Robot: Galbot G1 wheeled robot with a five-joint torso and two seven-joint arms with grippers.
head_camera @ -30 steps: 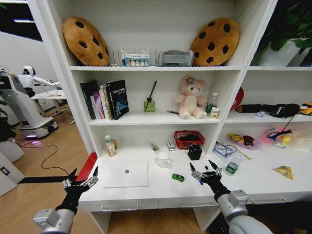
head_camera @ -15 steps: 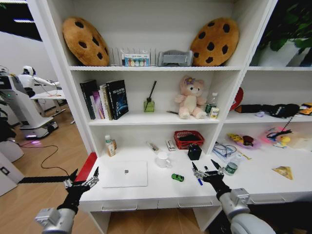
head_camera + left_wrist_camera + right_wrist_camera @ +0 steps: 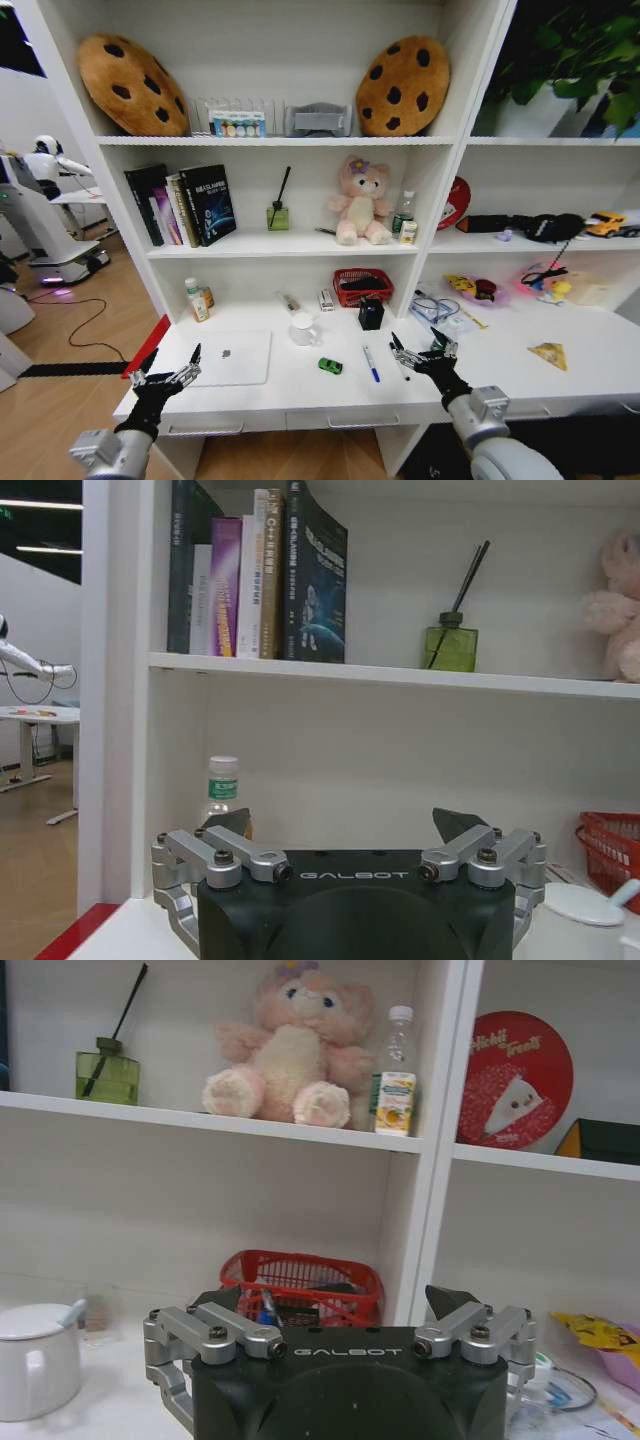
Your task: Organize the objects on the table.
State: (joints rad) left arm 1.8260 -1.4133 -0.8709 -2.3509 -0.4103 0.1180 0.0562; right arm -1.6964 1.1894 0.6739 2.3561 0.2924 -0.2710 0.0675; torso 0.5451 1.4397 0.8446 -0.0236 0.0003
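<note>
A long white table [image 3: 300,392] stood below white shelves, beside a wooden floor. On it lay a closed silver laptop [image 3: 226,358] at the left, a white mug [image 3: 303,328], a tiny green toy car [image 3: 330,366] and a blue-and-white pen [image 3: 371,363] mid-table, near a black pen holder [image 3: 371,313]. The left gripper [image 3: 165,376] hovered with jaws wide at the table's left front corner; the right gripper [image 3: 424,355] hovered, also spread empty, just right of the pen.

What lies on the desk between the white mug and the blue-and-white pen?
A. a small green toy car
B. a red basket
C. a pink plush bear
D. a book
A: the green toy car sits on the desktop, right of the white mug and left of the pen.
</note>
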